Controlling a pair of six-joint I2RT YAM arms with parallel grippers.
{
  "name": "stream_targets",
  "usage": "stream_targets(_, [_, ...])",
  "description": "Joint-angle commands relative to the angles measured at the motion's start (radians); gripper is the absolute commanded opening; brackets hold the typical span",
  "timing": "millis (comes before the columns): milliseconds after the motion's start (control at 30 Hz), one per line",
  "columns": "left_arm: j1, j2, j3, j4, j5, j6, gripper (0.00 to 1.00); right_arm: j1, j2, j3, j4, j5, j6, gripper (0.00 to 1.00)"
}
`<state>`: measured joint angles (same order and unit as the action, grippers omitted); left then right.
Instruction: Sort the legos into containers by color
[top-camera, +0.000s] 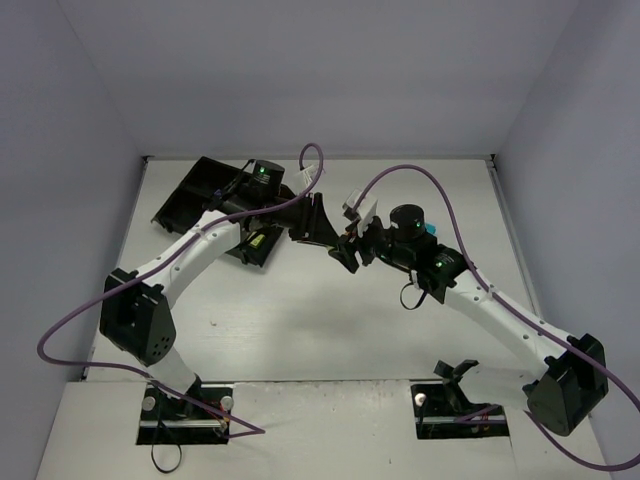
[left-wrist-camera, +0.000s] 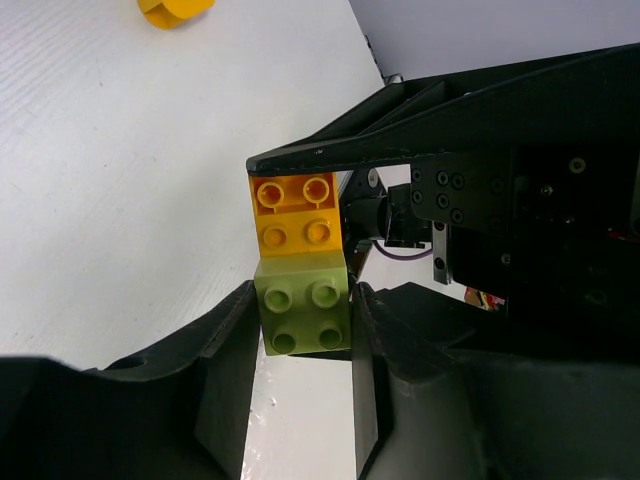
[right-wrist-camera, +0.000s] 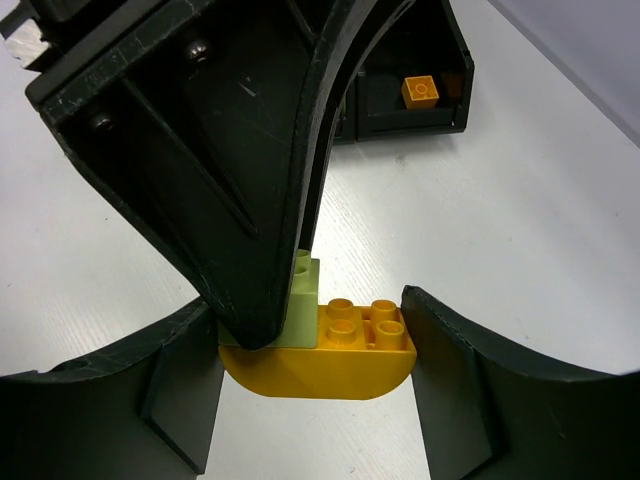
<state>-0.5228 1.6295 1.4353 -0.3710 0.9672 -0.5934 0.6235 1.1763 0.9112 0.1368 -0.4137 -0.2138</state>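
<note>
Top external view shows the black tray (top-camera: 188, 203) lying beyond the left gripper (left-wrist-camera: 303, 320), at the far left of the table, while both arms meet in mid-table, well short of it. The right gripper (right-wrist-camera: 308, 335) faces the left one, and their fingers interleave around one stacked pair of legos.

From the right wrist, that gripper's jaws are clamped on the two ends of a long orange brick (right-wrist-camera: 330, 370) with a rounded underside. From the left wrist, the left gripper's jaws are pinched on the sides of the yellow-green brick (left-wrist-camera: 305, 315), which is stuck on one half of the orange one.

I judge the step to be splitting two colours that are joined. The next move calls for the left grip to hold while the right one opens and closes again.

Ahead of the right gripper, a small orange brick (right-wrist-camera: 421, 91) already lies in a tray compartment. Another orange piece (left-wrist-camera: 175, 8) sits loose on the table beyond the left gripper.
</note>
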Motion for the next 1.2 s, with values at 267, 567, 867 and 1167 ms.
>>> stream_targets(267, [0.017,-0.022,0.085,-0.022,-0.05,0.107,0.02,0.007,-0.029,0.018,0.047,0.038,-0.001,0.66])
stream_targets(567, [0.021,-0.022,0.105,-0.037,-0.051,0.118,0.02,0.007,-0.007,0.012,0.059,0.062,-0.006,0.67])
stream_targets(867, [0.023,-0.022,0.097,-0.026,-0.032,0.107,0.02,0.005,0.016,0.012,0.099,0.053,-0.009,0.6])
stream_targets(1167, [0.021,-0.013,0.105,-0.034,-0.004,0.107,0.02,0.005,0.022,0.003,0.115,0.046,-0.019,0.16])
